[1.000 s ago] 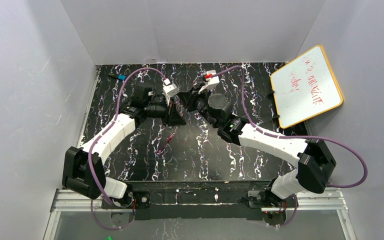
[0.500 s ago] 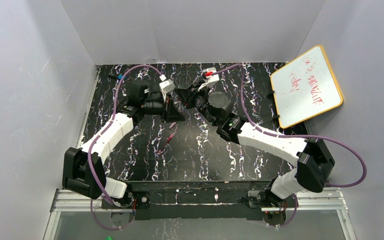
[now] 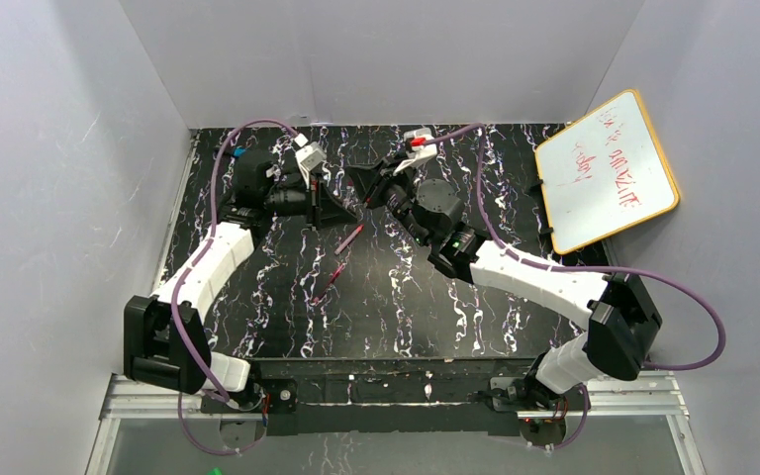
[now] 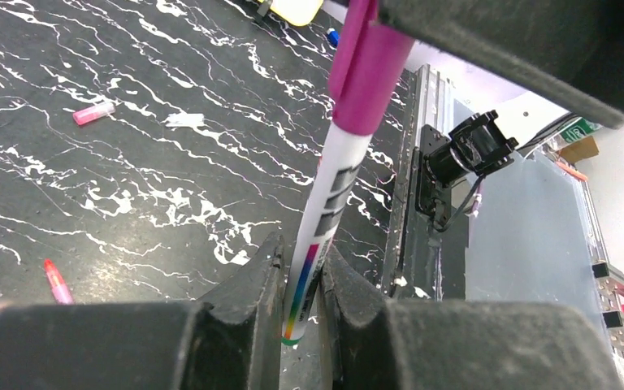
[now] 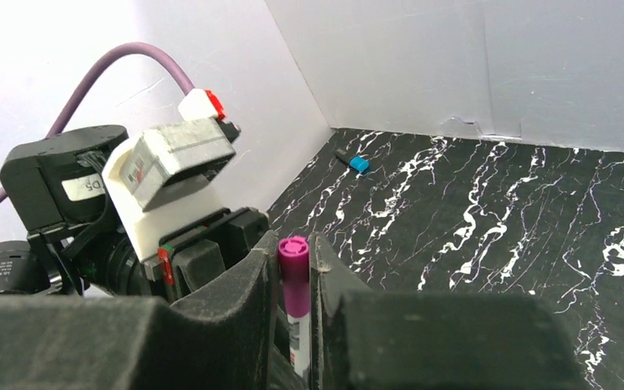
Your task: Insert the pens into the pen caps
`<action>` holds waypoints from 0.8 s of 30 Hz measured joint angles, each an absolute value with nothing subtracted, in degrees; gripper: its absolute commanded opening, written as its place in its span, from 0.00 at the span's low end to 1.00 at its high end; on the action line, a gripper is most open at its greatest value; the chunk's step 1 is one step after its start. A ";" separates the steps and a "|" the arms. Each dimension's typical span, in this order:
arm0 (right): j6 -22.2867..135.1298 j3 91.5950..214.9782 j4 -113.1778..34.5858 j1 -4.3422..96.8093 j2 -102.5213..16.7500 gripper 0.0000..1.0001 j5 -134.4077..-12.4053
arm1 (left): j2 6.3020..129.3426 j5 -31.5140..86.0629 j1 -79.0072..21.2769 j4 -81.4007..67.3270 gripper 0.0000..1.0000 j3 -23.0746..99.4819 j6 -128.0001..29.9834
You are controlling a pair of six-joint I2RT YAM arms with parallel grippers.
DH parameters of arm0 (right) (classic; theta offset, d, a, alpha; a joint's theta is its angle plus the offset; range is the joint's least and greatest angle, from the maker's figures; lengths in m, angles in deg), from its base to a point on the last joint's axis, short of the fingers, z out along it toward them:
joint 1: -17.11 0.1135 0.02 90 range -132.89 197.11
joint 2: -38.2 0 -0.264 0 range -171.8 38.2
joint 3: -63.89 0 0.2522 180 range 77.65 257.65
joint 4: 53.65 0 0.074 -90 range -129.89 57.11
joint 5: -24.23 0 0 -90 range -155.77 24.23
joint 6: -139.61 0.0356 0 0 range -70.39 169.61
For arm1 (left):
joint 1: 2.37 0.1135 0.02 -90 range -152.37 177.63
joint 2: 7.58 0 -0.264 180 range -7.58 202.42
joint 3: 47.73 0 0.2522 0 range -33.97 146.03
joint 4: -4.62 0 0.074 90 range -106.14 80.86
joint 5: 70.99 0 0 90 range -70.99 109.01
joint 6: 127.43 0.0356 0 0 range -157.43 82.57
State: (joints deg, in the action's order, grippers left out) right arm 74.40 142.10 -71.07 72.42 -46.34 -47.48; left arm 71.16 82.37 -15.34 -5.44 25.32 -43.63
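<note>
A white pen (image 4: 333,195) with a rainbow stripe carries a magenta pen cap (image 4: 366,73) on its upper end. My left gripper (image 4: 301,260) is shut on the pen's lower end, near its green tip. My right gripper (image 5: 295,244) is shut on the pen cap (image 5: 294,276), with the white barrel showing below it. In the top view the left gripper (image 3: 341,211) and right gripper (image 3: 361,181) meet tip to tip above the far middle of the table. A pink pen (image 3: 348,238) and a red pen (image 3: 325,282) lie on the table. A loose pink cap (image 4: 93,113) lies further off.
A whiteboard (image 3: 606,168) with red writing leans at the back right. A small blue-and-black item (image 3: 237,153) lies at the back left corner near the wall. A small white scrap (image 4: 184,120) rests beside the pink cap. Grey walls enclose the black marbled table (image 3: 515,327).
The left arm has swung back and to the left, and the right gripper has risen a little. The pink pen on the table has come into view beneath them.
</note>
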 measured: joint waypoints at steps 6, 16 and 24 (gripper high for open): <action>73.79 140.46 -65.50 74.60 -47.06 0.01 -49.78 | 70.63 80.62 -12.74 2.43 0.00 25.82 -47.97; 74.93 136.94 -45.72 81.70 -55.54 0.01 -62.72 | 69.23 75.57 -9.68 14.76 0.00 27.27 -52.94; 74.88 136.48 -45.30 80.87 -53.88 0.23 -62.28 | 69.21 73.43 -9.72 12.73 0.00 27.14 -51.23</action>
State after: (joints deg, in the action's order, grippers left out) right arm 74.88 136.48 -45.30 80.87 -53.88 -62.28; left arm 69.21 73.43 -9.72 12.73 27.14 -51.23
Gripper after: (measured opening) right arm 0.032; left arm 0.131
